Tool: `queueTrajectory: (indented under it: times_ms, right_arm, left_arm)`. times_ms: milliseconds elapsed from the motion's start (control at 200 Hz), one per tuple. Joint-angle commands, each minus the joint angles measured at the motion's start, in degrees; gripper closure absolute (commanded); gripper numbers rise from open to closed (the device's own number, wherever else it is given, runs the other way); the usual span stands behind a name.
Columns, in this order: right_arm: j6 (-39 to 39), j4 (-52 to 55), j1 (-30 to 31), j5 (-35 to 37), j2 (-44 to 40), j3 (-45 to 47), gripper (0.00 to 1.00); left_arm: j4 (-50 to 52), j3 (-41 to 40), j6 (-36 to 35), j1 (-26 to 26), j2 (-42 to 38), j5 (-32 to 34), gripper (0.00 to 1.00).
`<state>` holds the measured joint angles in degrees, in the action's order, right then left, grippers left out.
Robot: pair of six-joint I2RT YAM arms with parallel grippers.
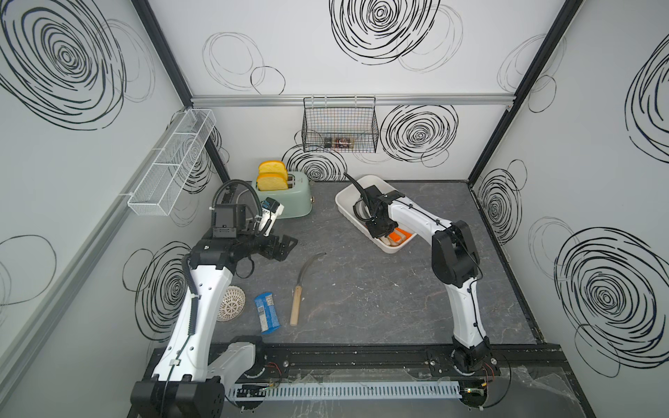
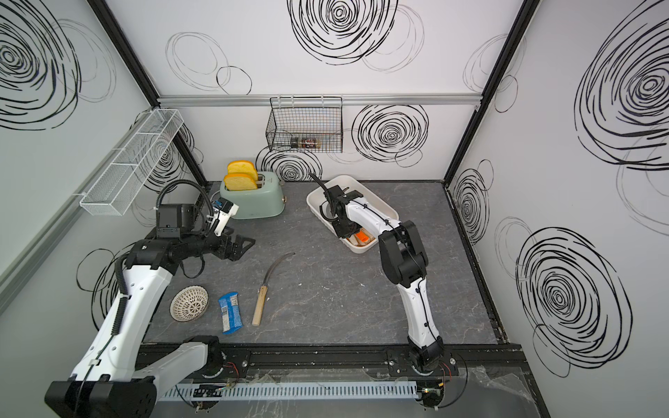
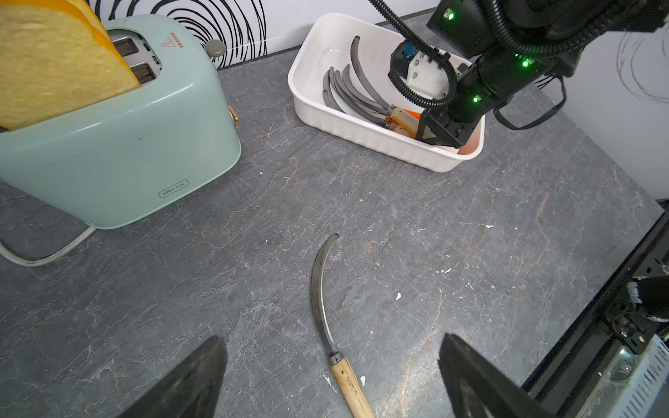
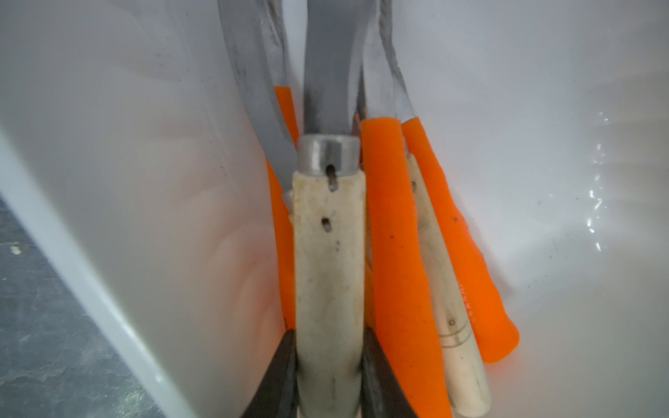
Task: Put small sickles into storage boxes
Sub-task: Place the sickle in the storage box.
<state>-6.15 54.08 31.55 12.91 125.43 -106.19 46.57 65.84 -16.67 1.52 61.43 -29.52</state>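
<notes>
near the tabletop [image 1: 362, 289] front, loose sickle [image 1: 297, 300] lies flat: pale wood handle, thin curved grey blade. left pincer [image 1: 286, 248] hovers near its tip, jaws wide, empty. farther back, right arm angles down into the ribbed white plastic storage box [image 3: 380, 144]; right pincer [image 4: 329, 333] is clamped on the held sickle [image 4: 329, 253] by its wooden handle, beside orange-handled sickles [image 4: 394, 253].

Robot lab booth: swirl-printed walls [image 1: 362, 54], aluminium frame [image 1: 351, 100] at upper middle, mounting rail [image 1: 362, 359] along the bottom, toaster [image 1: 291, 201].

Tabletop [image 1: 362, 289]: dark grey, pale veining. Walls [image 1: 307, 54]: white, black scribbled spirals. Tub [image 1: 344, 206], 1 o'clock: white. Sickles [image 3: 349, 95] inside: grey blades, orange or cream handles. Toaster [image 1: 293, 206], 11 o'clock: mint green. Packet [image 1: 266, 313], 7 o'clock: blue, white print.
</notes>
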Motion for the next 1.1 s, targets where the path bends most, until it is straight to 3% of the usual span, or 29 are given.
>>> queueTrajectory:
  times_ms: [0,1096]
  right_arm:
    - [0.6,2.2,0.4,1.5,0.4,-2.7,0.85]
    - [0.7,4.2,2.1,4.8,3.3,-3.8,0.68]
  left_arm:
    - [-1.4,0.1,0.1,-0.4,0.0,-0.3,0.04]
    - [-1.5,0.0,0.6,-0.8,-0.6,0.0,0.04]
